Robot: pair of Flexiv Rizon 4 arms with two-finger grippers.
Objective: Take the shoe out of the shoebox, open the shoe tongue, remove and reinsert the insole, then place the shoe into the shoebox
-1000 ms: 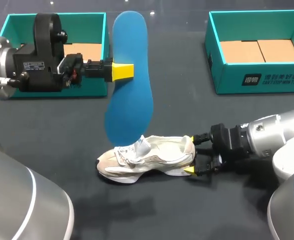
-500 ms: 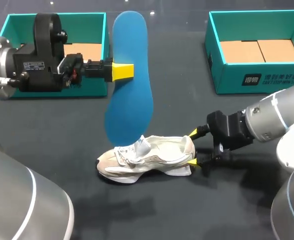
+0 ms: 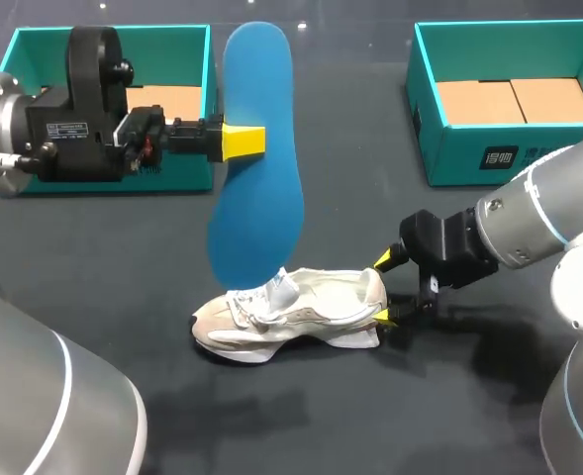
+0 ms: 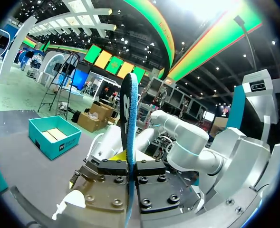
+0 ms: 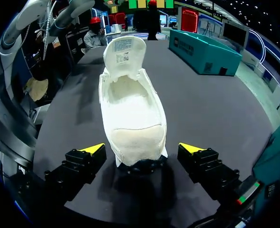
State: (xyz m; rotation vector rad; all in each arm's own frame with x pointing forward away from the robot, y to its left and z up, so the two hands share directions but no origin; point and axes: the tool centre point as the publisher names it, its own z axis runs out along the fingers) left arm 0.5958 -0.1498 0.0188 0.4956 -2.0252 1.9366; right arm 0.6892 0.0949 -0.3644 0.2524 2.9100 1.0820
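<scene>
**Left arm.** The left pincer [image 3: 242, 141] comes in from the upper left of the frame and is clamped on the blue insole [image 3: 259, 168] near the middle of its length. In the left wrist view the insole [image 4: 129, 104] runs edge-on between the fingers, pinched from both sides. It hangs lengthwise with the broad end lowest, over the shoe's laces and tongue. I judge it is held this way so it can be fed in toe-first. I cannot tell whether it touches the shoe.

**Shoe.** The white sneaker [image 3: 291, 312] lies on its sole on the dark counter [image 3: 370, 178], low in the centre of the frame. It is outside both teal shoeboxes, one at upper left [image 3: 14, 59] and one at upper right [image 3: 425, 109].

**Right arm.** The right pincer [image 3: 382, 288] is spread wide, with its yellow tips on either side of the heel. The right wrist view shows a gap between the sneaker [image 5: 130, 118] and each finger, so nothing is gripped. The tongue [image 5: 124, 50] stands upright at the far end, which leaves the cavity open. The open pincer is rising and turning.

**Status.** Reinsertion has not yet been done.
</scene>
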